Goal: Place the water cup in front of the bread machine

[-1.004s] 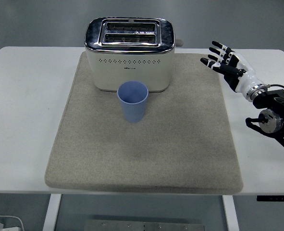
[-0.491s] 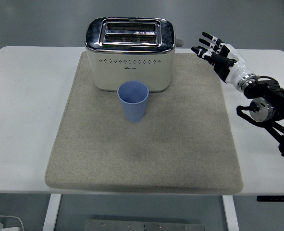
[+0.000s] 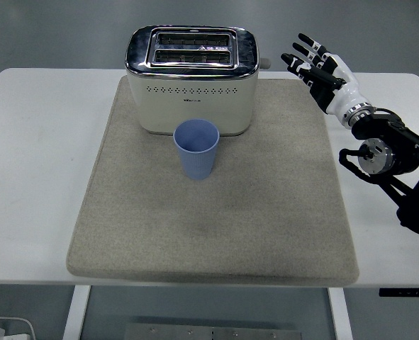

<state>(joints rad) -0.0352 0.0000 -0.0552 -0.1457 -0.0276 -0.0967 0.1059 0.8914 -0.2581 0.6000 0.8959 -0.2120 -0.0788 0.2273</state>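
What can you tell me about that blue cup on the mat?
The cup is pale blue, looks like plastic, and tapers toward its base. It stands upright and looks empty, on the grey mat just in front of the toaster, close to its front. Nothing grips it; the right hand is off to the side.

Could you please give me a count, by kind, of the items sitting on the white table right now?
Toaster: 1
Blue cup: 1
Grey mat: 1
Total: 3 things on the table. The right hand hovers open, apart from them all.
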